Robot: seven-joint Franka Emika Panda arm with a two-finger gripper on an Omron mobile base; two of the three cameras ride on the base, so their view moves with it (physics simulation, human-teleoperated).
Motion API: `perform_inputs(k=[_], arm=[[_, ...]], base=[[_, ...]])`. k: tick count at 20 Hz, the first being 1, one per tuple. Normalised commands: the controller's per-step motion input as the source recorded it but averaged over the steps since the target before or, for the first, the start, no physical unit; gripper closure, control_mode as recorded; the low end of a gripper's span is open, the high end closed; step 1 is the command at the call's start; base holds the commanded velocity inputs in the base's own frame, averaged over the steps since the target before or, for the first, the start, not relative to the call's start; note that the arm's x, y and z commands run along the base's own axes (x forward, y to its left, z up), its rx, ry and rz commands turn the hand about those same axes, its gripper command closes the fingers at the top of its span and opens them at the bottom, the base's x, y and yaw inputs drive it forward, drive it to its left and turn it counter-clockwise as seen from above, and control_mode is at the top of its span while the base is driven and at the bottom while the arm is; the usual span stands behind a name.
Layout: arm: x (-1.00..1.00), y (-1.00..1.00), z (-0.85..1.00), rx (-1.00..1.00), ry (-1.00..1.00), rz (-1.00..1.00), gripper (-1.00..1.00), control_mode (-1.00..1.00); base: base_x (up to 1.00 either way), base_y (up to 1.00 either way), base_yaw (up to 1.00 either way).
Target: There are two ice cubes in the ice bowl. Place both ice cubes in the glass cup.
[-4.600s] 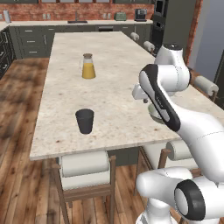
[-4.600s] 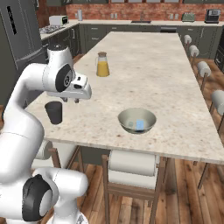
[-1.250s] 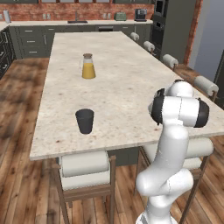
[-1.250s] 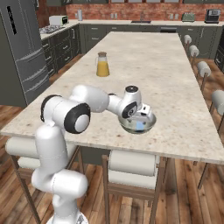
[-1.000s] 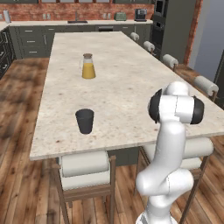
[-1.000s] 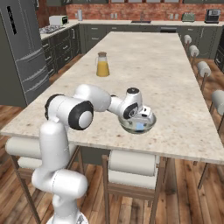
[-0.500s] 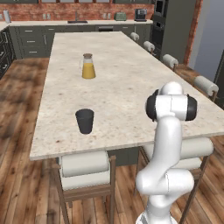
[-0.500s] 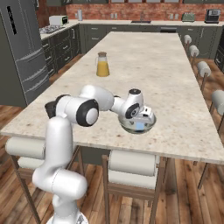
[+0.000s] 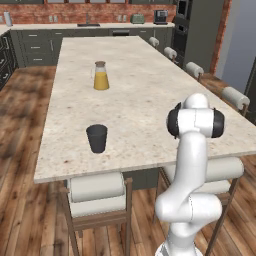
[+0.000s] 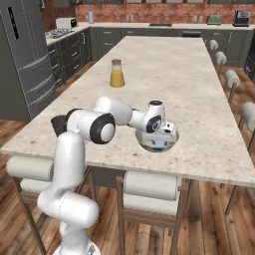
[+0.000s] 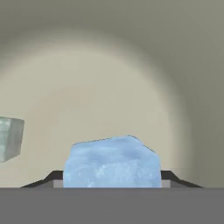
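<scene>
Ice cube (image 11: 112,161), pale blue, sits between the 2 fingers (image 11: 112,177), which press its sides inside the ice bowl (image 10: 168,144); second cube (image 11: 9,138) lies apart

bowl (image 10: 169,144): shallow, pale grey-green, upright near the counter's front edge
ice cubes: both in the bowl, blue cube (image 11: 111,162) up close, paler cube (image 11: 9,138) off to its side
cup (image 9: 96,138): dark tumbler, upright, well apart from the bowl
</scene>
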Motion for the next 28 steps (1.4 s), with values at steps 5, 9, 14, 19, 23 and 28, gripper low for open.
perform_inputs(k=[5, 9, 14, 19, 23, 28], arm=[[-0.18, 0.27, 0.47, 0.02, -0.04, 0.0, 1.0, -1.0], [-0.58, 0.34, 1.0, 0.03, -0.13, 0.0, 1.0, -1.0], [-0.59, 0.51, 1.0, 0.04, -0.11, 0.0, 1.0, -1.0], [-0.66, 0.88, 0.99, 0.03, -0.01, 0.0, 1.0, -1.0], [-0.41, 1.0, 0.71, 0.0, 0.01, 0.0, 1.0, -1.0], [-0.5, 1.0, 0.35, 0.03, 0.04, 0.0, 1.0, -1.0]], base=[[0.0, 0.0, 0.0], [0.0, 0.0, 0.0], [0.0, 0.0, 0.0], [0.0, 0.0, 0.0], [0.0, 0.0, 0.0], [0.0, 0.0, 0.0]])
